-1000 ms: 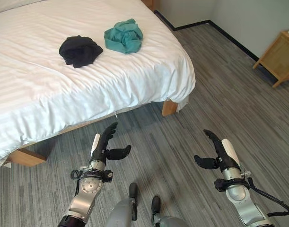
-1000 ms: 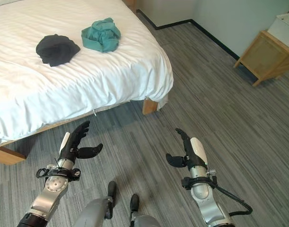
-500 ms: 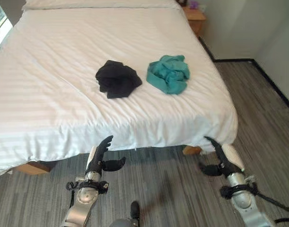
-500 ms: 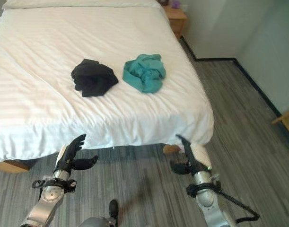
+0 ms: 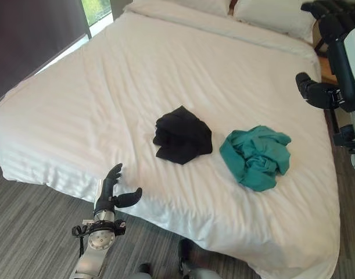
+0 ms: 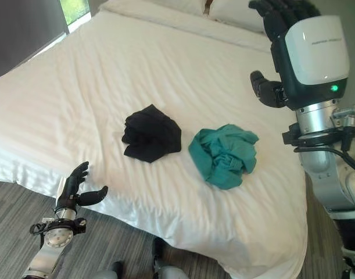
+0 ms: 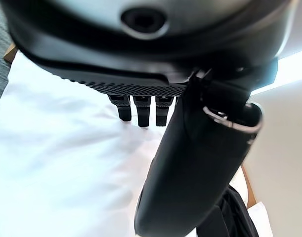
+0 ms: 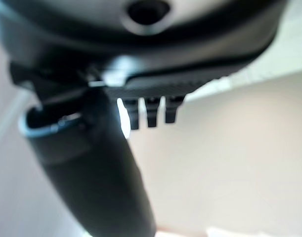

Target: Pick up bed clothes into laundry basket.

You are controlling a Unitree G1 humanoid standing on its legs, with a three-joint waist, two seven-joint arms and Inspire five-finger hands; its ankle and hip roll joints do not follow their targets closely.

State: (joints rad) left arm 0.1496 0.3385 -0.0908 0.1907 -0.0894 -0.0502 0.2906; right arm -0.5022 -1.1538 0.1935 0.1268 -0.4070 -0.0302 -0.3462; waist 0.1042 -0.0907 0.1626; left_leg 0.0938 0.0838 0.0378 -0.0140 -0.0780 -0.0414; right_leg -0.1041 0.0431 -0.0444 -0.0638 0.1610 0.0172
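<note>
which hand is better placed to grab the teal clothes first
Probably the right hand: it is raised open over the bed's right side, where the teal clothes lie. The left hand hangs open low at the bed's near edge.

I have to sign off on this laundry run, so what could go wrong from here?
The black garment and teal garment lie well in from the bed's near edge, while the open left hand hangs low at that edge, so it may reach short. The open right hand is raised high over the bed, far above both garments. The two piles lie close together, so one grab may snag both.
</note>
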